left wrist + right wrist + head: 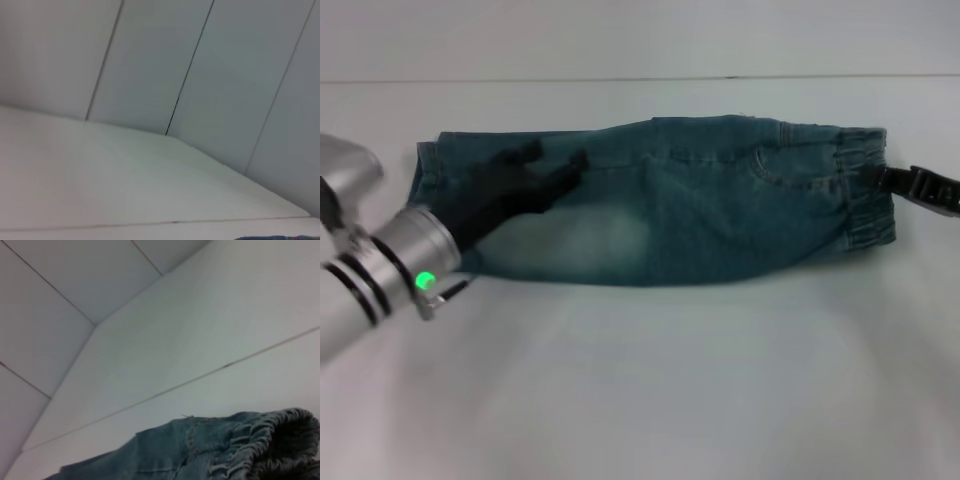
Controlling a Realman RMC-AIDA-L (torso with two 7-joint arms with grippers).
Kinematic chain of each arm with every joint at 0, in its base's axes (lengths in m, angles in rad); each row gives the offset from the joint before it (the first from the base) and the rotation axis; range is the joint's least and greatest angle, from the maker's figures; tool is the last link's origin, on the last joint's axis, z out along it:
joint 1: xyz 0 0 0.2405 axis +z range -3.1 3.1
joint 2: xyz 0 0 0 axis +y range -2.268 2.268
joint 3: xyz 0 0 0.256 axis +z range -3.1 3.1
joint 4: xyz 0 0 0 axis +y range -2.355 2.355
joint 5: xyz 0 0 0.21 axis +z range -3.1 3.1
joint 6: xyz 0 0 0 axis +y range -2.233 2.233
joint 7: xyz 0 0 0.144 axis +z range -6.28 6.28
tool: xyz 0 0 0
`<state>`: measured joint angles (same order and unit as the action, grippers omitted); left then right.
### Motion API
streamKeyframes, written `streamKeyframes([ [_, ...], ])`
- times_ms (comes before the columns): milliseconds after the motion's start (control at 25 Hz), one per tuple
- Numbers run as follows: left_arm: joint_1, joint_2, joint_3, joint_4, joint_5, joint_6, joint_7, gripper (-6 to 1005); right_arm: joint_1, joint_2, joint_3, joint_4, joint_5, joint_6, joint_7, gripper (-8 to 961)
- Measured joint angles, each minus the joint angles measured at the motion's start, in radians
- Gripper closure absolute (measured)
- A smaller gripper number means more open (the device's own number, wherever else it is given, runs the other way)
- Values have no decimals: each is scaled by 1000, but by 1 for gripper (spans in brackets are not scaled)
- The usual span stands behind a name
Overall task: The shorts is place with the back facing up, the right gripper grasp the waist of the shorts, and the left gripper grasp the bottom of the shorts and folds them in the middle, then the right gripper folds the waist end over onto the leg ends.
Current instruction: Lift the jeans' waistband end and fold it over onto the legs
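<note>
Denim shorts (660, 205) lie halved lengthwise on the desk (650, 380). Left gripper (535, 180) hovers spread over the leg ends (430, 175); right gripper (920, 188) apparently pinches the waist (865, 190). Carry it over squarely.

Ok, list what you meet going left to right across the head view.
Left arm's silver wrist → left gripper, over the leg ends → faded middle of the shorts → front pocket → waist → right gripper, at the waistband.
</note>
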<state>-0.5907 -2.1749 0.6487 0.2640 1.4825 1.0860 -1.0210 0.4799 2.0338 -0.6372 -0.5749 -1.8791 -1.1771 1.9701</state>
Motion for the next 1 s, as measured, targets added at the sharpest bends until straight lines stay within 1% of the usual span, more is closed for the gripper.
streamKeyframes([
  [40, -11, 0, -3, -50, -42, 0, 83, 196, -3, 1, -2, -15, 0, -16, 17, 858],
  [80, -29, 0, -15, -133, -111, 6, 239, 232, -5, 1, -3, -25, 0, -28, 32, 858],
  [200, -59, 0, -101, -297, -202, 41, 527, 312, -11, 4, -6, -64, -1, -65, 71, 858],
  [240, -59, 0, -101, -297, -202, 41, 527, 333, -13, 7, -6, -80, -1, -77, 82, 858],
  [280, -78, 0, -217, -411, -223, 54, 741, 355, -16, 10, -6, -96, -1, -89, 93, 858],
  [320, -81, 0, -244, -433, -223, 55, 786, 377, -18, 12, -6, -111, -1, -100, 104, 858],
  [440, -86, 0, -395, -542, -219, 50, 1001, 443, -26, 20, -6, -169, -2, -144, 149, 858],
  [520, -84, 0, -452, -582, -219, 43, 1072, 486, -35, 28, -7, -218, -5, -175, 178, 858],
  [560, -84, 0, -468, -592, -219, 37, 1086, 508, -42, 35, -7, -256, -11, -189, 195, 858],
  [600, -83, 0, -493, -608, -218, 25, 1110, 548, -49, 41, -8, -292, -19, -204, 212, 858],
  [720, -86, 0, -517, -629, -218, -7, 1134, 669, -70, 52, -6, -384, -32, -244, 255, 858],
  [840, -94, 0, -519, -644, -205, -49, 1144, 793, -74, 53, 12, -431, -32, -307, 283, 857],
  [1000, -103, 0, -528, -669, -193, -92, 1200, 970, -80, 52, 47, -479, -13, -377, 296, 857],
])
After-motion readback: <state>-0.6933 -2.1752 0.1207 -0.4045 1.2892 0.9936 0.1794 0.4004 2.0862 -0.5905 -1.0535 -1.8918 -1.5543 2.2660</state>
